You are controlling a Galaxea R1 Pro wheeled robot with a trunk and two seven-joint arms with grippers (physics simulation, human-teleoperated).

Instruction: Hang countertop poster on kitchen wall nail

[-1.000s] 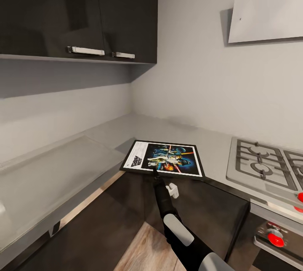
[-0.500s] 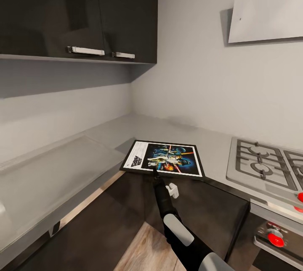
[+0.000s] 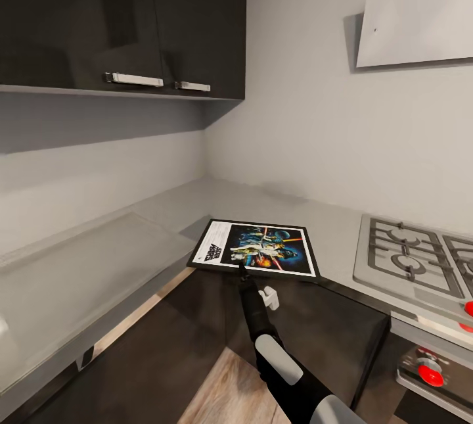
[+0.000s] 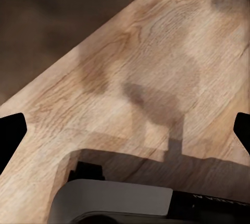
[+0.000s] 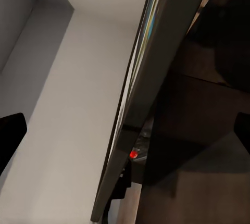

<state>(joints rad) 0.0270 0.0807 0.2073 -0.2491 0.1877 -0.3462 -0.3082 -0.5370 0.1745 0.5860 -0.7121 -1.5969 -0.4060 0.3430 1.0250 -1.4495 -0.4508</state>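
The poster (image 3: 259, 248) lies flat on the light-grey kitchen countertop (image 3: 328, 223) near the inner corner, its front edge slightly over the counter's rim. My right arm reaches up from below, and my right gripper (image 3: 242, 271) sits at the middle of that front edge. In the right wrist view the poster (image 5: 151, 78) shows edge-on, running between the two widely spread fingertips of the open right gripper (image 5: 125, 130). My left gripper (image 4: 125, 130) is open, empty and points down at the wooden floor (image 4: 156, 52).
A gas hob (image 3: 407, 256) with red knobs (image 3: 430, 371) stands right of the poster. Dark wall cabinets (image 3: 131, 16) hang over the left run of counter, and a white hood (image 3: 420, 10) is on the right wall. Dark cabinet fronts (image 3: 315, 325) are below.
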